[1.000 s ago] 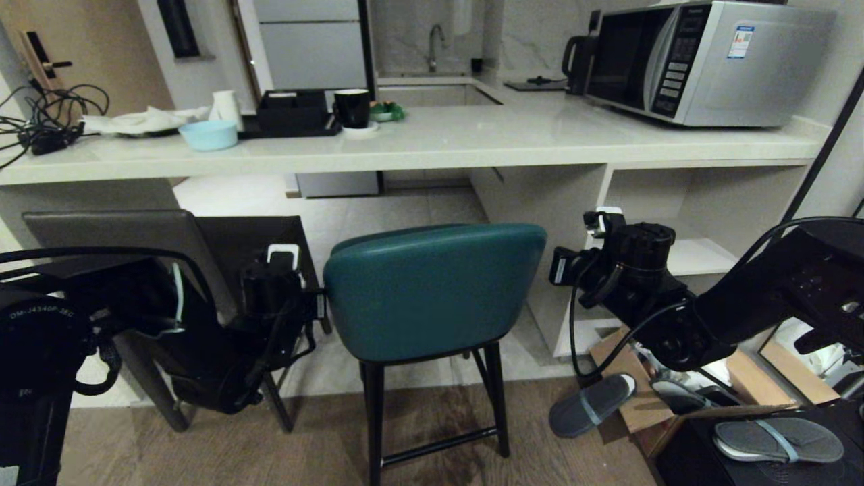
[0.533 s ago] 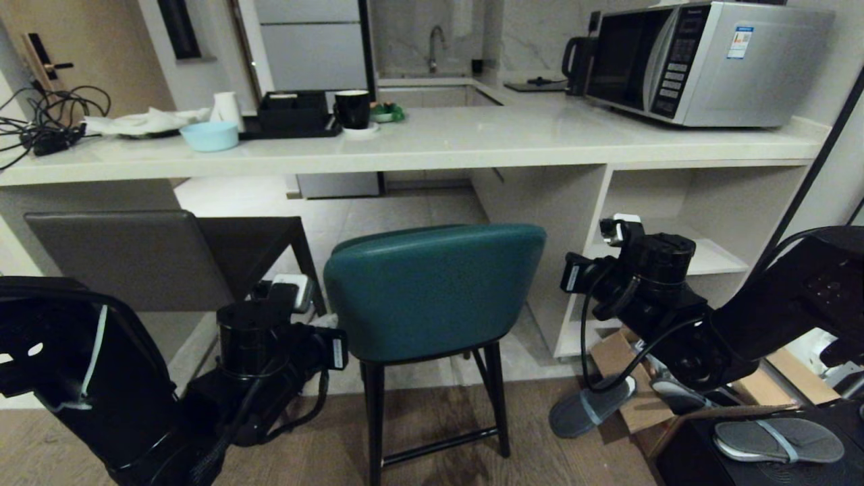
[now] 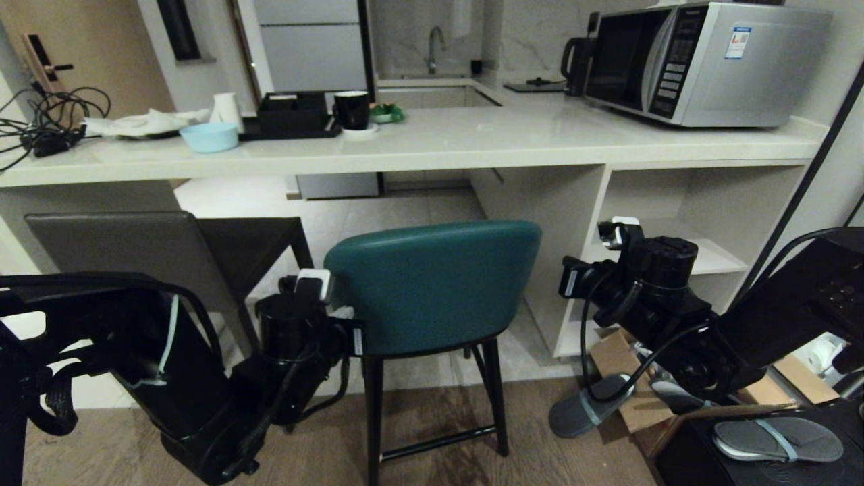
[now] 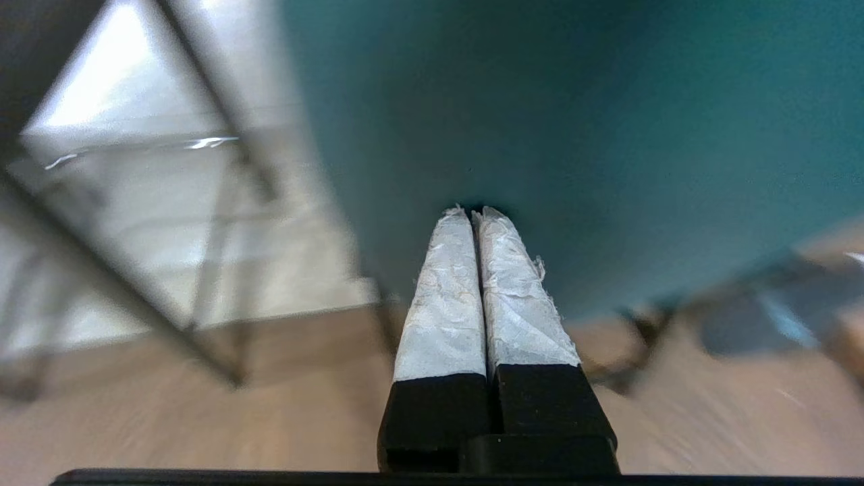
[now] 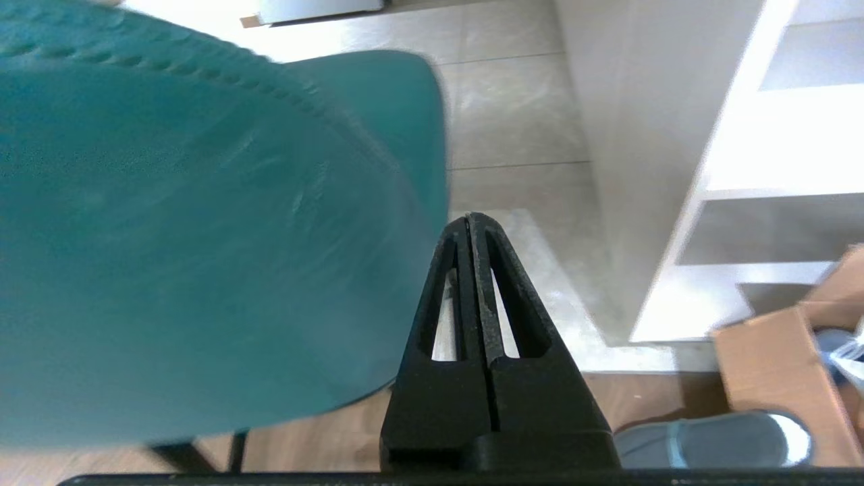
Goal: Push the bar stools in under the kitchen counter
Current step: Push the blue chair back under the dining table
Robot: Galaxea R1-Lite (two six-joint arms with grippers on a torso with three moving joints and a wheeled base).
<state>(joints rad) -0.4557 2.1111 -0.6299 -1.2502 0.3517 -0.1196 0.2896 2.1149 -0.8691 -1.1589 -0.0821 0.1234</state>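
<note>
The teal bar stool (image 3: 432,283) stands in front of the kitchen counter (image 3: 472,145), its back toward me and its seat out from under the slab. The dark grey bar stool (image 3: 115,250) stands to its left, partly behind my left arm (image 3: 297,331). My left gripper (image 4: 476,212) is shut, its white-wrapped fingertips pressed against the teal back (image 4: 574,121) near its left edge. My right gripper (image 5: 470,217) is shut and empty, just off the right edge of the teal back (image 5: 202,236), above the floor.
A microwave (image 3: 702,61), a kettle, a black mug (image 3: 352,108), a blue bowl (image 3: 209,135) and cables lie on the counter. Open white shelves (image 3: 702,256) stand at its right end. Slippers (image 3: 587,405) and a cardboard box (image 3: 628,378) lie on the floor at the right.
My left arm has swung from in front of the grey stool across to the teal stool's back. The right arm has barely moved.
</note>
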